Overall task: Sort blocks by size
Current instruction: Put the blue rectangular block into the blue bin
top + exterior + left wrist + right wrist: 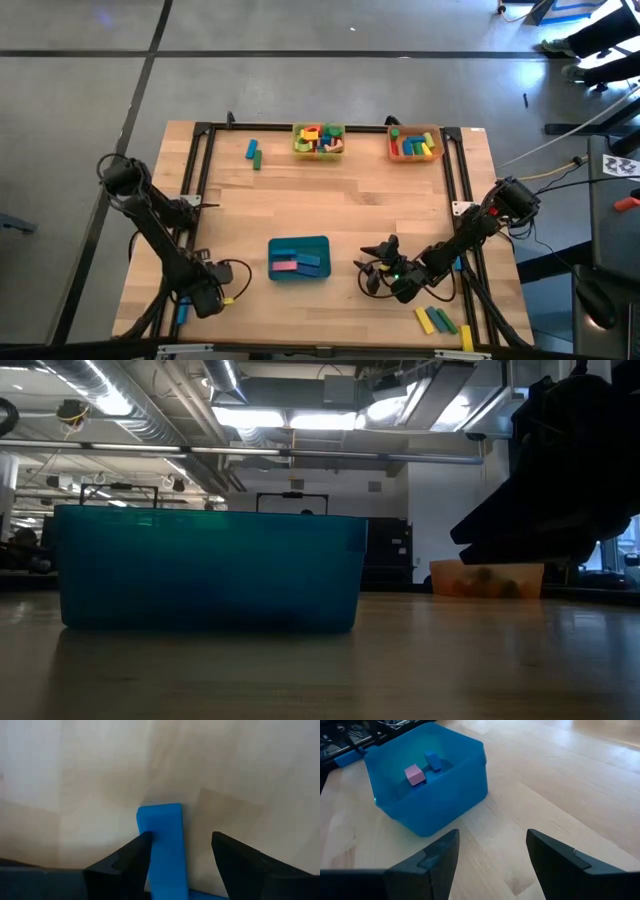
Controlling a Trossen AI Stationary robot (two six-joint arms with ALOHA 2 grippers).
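A blue bar block [162,845] lies flat on the wooden table near its front left corner [182,312]. My left gripper [180,837] [207,297] points down over it, open, with one finger on each side of the bar's end. My right gripper [490,855] [375,270] hovers open and empty just right of the teal tray [445,795] [298,272]. That tray holds a pink block [414,774] and three blue blocks [433,760]. More blocks fill the yellow tray [318,152] and the orange tray [415,155] at the far edge. My left gripper comes from above with its fingers across the blue bar, near one end. One fingertip [142,842] overlaps the bar's long edge [150,845]; whether it touches, I cannot tell. The other finger stands clear of the bar, which lies flat on the table.
A blue and a green block [253,152] lie loose at the far left. Yellow and green bars [437,320] lie near the front right corner. A black frame [205,170] runs along the table's sides. In the low view the teal tray [210,570] blocks the left half.
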